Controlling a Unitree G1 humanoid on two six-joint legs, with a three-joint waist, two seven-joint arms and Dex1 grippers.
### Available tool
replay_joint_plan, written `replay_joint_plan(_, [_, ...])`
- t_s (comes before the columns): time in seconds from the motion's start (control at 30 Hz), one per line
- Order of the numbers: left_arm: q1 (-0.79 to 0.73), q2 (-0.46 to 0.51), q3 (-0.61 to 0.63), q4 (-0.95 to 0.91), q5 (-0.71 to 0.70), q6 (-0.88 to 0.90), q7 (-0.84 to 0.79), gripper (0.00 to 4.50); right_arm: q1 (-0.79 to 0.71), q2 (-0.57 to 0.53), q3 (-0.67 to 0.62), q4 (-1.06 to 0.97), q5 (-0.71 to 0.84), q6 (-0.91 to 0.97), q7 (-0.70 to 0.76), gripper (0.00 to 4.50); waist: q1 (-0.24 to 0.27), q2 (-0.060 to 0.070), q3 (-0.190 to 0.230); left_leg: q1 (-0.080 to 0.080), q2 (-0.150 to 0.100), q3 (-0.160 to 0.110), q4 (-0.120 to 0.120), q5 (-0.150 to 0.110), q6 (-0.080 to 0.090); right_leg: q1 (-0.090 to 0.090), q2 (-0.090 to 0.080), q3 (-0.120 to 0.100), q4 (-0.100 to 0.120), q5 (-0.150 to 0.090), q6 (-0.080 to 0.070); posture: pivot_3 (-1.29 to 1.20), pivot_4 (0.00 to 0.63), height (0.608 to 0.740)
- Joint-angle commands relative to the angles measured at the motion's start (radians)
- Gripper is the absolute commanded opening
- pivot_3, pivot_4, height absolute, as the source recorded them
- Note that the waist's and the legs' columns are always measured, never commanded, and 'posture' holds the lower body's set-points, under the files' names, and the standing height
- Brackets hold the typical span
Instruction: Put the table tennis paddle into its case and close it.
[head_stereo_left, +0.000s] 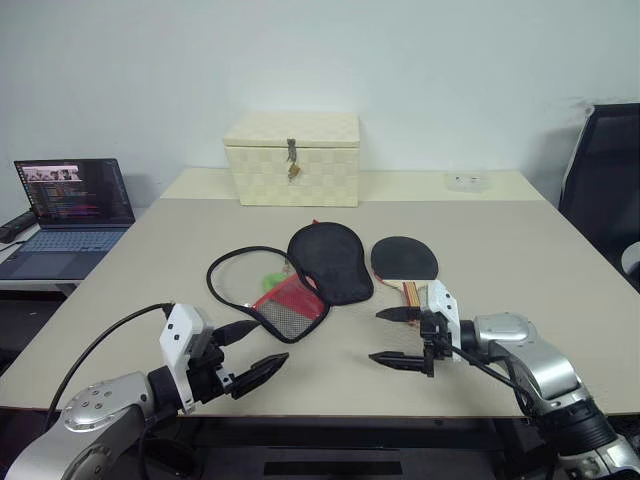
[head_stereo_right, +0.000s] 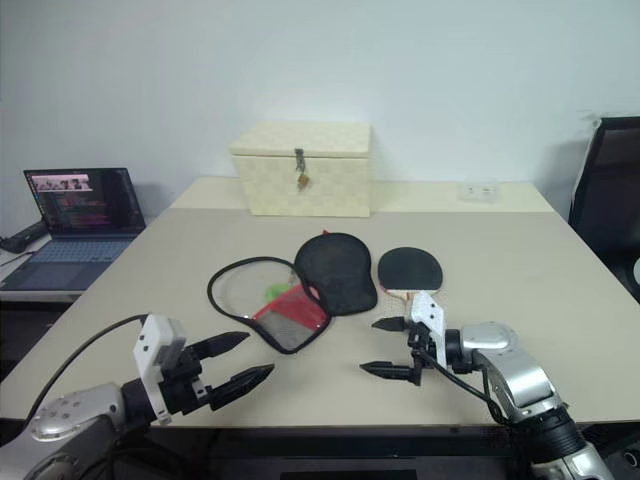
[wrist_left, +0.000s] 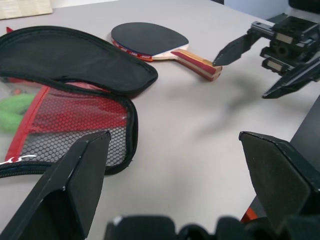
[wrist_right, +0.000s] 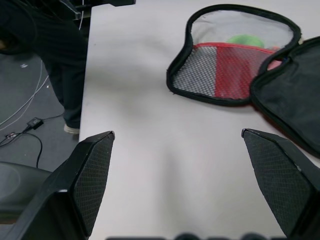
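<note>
The table tennis paddle (head_stereo_left: 404, 258) lies flat on the beige table (head_stereo_left: 500, 250), black face up, its striped wooden handle (wrist_left: 198, 63) towards me. Just left of it the case (head_stereo_left: 329, 261) lies unzipped, its black flap folded back and touching the paddle's side. The red and mesh half (head_stereo_left: 289, 306) lies flat with something green (head_stereo_left: 272, 279) inside, and its black rim (head_stereo_left: 222, 262) loops round the clear part at left. My right gripper (head_stereo_left: 374, 335) is open, pointing left, one fingertip close to the handle's end. My left gripper (head_stereo_left: 272, 341) is open near the mesh half, holding nothing.
A cream woven box (head_stereo_left: 292, 158) with a latch stands at the table's far side, with a small white object (head_stereo_left: 466, 181) to its right. An open laptop (head_stereo_left: 75, 205) sits on a lower desk at left. A black chair (head_stereo_left: 605, 170) stands at right. Cables (wrist_right: 27, 122) lie on the floor.
</note>
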Motion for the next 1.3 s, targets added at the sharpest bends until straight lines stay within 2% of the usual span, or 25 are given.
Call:
replay_joint_plan(0.03, [0.024, -0.013, 0.048, 0.005, 0.011, -0.045, 0.003, 4.5, 0.003, -0.015, -0.004, -0.055, 0.022, 0.017, 0.009, 4.48, 0.0, 0.0, 0.0, 0.0, 0.0, 0.0, 0.0, 0.0, 0.0, 0.0, 0.0, 0.0, 0.0, 0.0, 0.0, 0.0, 0.15, 0.74])
replay_joint_plan(0.27, [0.012, -0.036, 0.108, 0.048, 0.005, -0.078, 0.024, 4.5, -0.018, -0.01, -0.022, -0.082, 0.046, 0.064, -0.001, 4.48, 0.002, 0.0, 0.0, 0.0, 0.0, 0.0, 0.0, 0.0, 0.0, 0.0, 0.0, 0.0, 0.0, 0.0, 0.0, 0.0, 0.15, 0.74])
replay_joint_plan(0.5, [0.003, -0.015, 0.186, 0.177, 0.022, -0.138, -0.033, 4.5, -0.081, 0.082, -0.004, -0.02, 0.02, 0.026, -0.068, 4.48, -0.001, 0.0, 0.0, 0.0, 0.001, 0.0, 0.0, 0.0, 0.0, 0.0, 0.0, -0.001, 0.0, 0.0, -0.001, 0.0, 0.15, 0.74])
replay_joint_plan(0.63, [-0.097, -0.009, 0.146, 0.283, 0.018, -0.106, -0.026, 4.5, -0.127, 0.087, -0.03, -0.04, 0.037, 0.062, -0.086, 4.48, 0.006, 0.0, 0.0, -0.001, 0.0, -0.001, 0.0, 0.0, 0.0, -0.001, 0.0, -0.002, 0.0, -0.001, -0.001, 0.0, 0.15, 0.74])
replay_joint_plan(0.77, [-0.253, -0.025, 0.058, 0.452, 0.099, -0.099, 0.011, 4.5, -0.119, 0.041, -0.067, -0.102, 0.062, 0.077, -0.084, 4.48, 0.013, -0.001, 0.0, -0.001, -0.002, -0.003, 0.0, 0.0, 0.0, 0.0, -0.001, -0.003, -0.001, 0.0, 0.0, 0.0, 0.15, 0.74])
replay_joint_plan(0.97, [-0.434, -0.06, 0.003, 0.678, 0.158, -0.095, 0.06, 4.5, -0.097, 0.011, -0.089, -0.163, 0.068, 0.094, -0.124, 4.48, 0.001, -0.001, 0.0, -0.002, -0.002, -0.002, 0.0, 0.0, 0.0, -0.002, 0.0, -0.004, 0.0, 0.0, 0.0, 0.0, 0.15, 0.74])
replay_joint_plan(1.13, [-0.488, -0.079, 0.005, 0.732, 0.169, -0.097, 0.078, 4.5, -0.069, -0.002, -0.104, -0.2, 0.077, 0.111, -0.148, 4.48, -0.002, -0.001, 0.0, -0.005, -0.001, -0.001, 0.0, 0.0, 0.0, -0.006, 0.0, -0.003, 0.002, 0.001, 0.0, 0.0, 0.15, 0.74])
replay_joint_plan(1.3, [-0.478, -0.107, 0.082, 0.72, 0.12, -0.081, 0.14, 4.5, -0.054, -0.017, -0.111, -0.209, 0.083, 0.112, -0.156, 4.48, -0.001, -0.001, 0.0, -0.007, -0.001, -0.002, 0.0, 0.0, 0.0, -0.007, -0.001, -0.003, 0.001, 0.001, 0.0, 0.0, 0.15, 0.74])
